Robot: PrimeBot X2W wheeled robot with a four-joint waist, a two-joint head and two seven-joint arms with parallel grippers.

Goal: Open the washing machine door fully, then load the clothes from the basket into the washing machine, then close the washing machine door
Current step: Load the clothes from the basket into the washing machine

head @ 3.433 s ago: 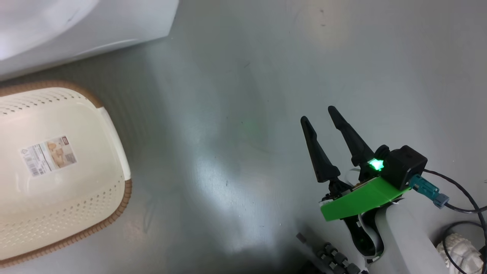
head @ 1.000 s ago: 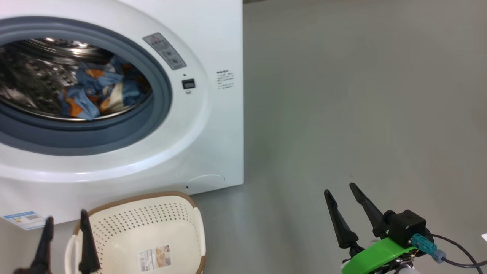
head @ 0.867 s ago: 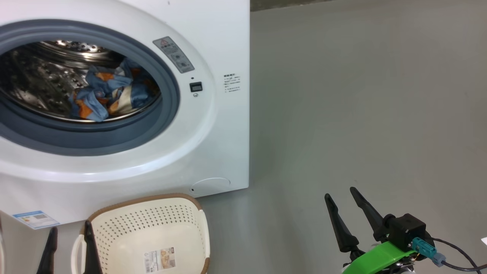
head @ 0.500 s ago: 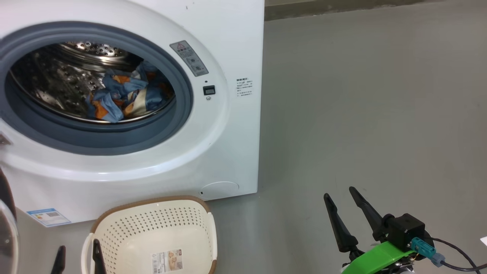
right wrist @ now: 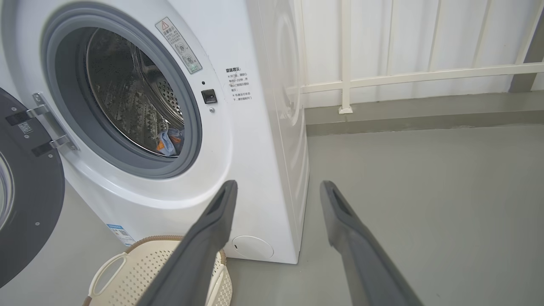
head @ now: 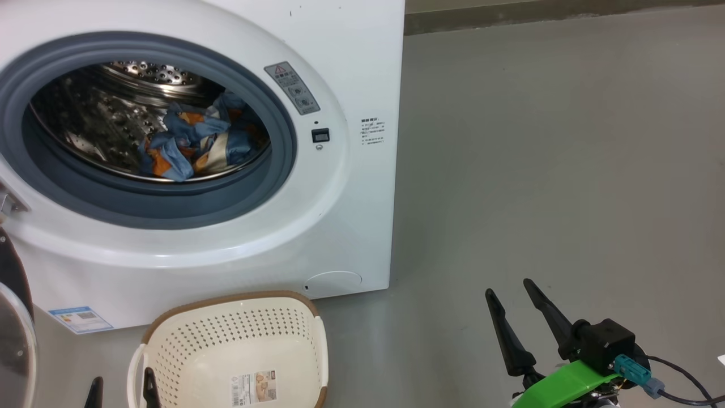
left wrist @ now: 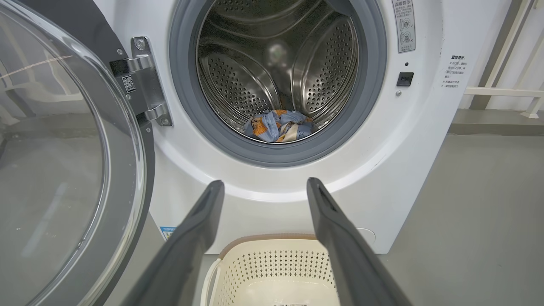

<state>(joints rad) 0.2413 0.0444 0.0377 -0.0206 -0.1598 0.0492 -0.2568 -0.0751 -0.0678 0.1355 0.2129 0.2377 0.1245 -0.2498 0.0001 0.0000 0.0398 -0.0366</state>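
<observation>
Beyond left tool (left wrist: 264,182), clothes (left wrist: 278,125) inside drum (left wrist: 250,68)

Big white boxy front-loading washing machine (head: 351,215) open, with soft light-blue, orange-printed clothes (head: 192,147) inside
Its round glossy black door (right wrist: 29,204) with bulging clear glass stands wide open on the left-side metal hinge; the clothes lie crumpled low in the perforated steel drum; a cream perforated plastic basket (head: 226,334) with brown rim sits just before the machine, a paper label on its floor

Smooth grey floor (head: 538,170) with a dull sheen runs back to a low grey kerb (right wrist: 403,110); above it a white railing (right wrist: 403,77) stands against pale white panelling (right wrist: 446,34)
</observation>
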